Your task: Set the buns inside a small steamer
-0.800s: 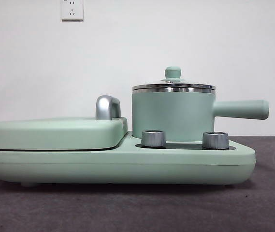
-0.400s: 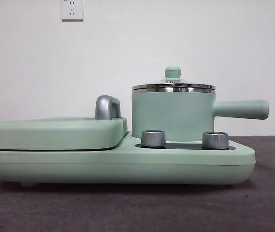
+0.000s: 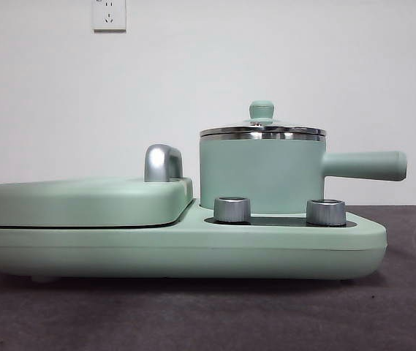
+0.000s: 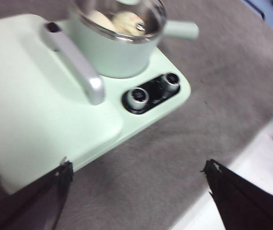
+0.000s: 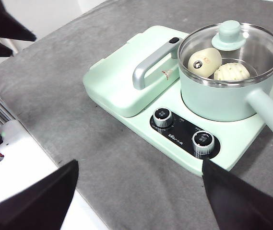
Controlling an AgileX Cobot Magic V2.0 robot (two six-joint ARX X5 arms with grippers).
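The small steamer (image 3: pixel 262 172) stands on the right half of the mint-green cooker base with its glass lid (image 5: pixel 230 38) on. Through the lid, both buns lie inside: the smooth one (image 5: pixel 204 61) and the ridged one (image 5: pixel 231 72) side by side. The blurred left wrist view also shows the steamer (image 4: pixel 117 52) with the buns (image 4: pixel 126 21) under the lid. My left gripper (image 4: pixel 138 167) is open and empty, well back from the cooker over the grey mat. Likewise open and empty, my right gripper (image 5: pixel 140 167) is off the cooker's knob side. Neither arm appears in the front view.
The flat lidded griddle (image 3: pixel 83 201) with a chrome handle (image 3: pixel 162 162) fills the cooker's left half. Two steel knobs (image 3: pixel 232 210) (image 3: pixel 325 212) sit in front of the steamer, whose long handle (image 3: pixel 365 165) sticks out right. The grey mat's edge (image 5: pixel 45 143) meets a white surface.
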